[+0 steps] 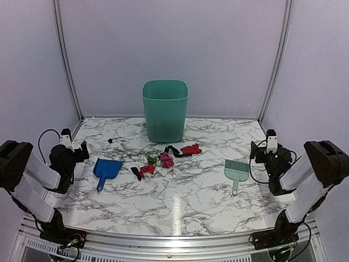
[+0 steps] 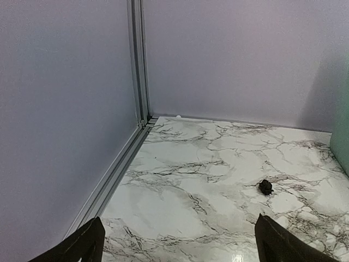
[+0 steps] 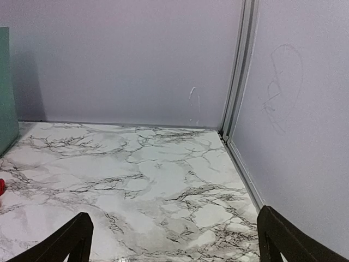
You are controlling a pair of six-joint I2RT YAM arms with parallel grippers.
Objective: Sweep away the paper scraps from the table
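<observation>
Teal bin [image 1: 165,111] upright at the back, blue dustpan [image 1: 107,170] left, green hand brush [image 1: 236,171] right, bristles seemingly rearward

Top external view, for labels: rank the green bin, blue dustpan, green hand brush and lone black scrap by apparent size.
1. green bin
2. blue dustpan and green hand brush, look alike
3. black scrap
</observation>
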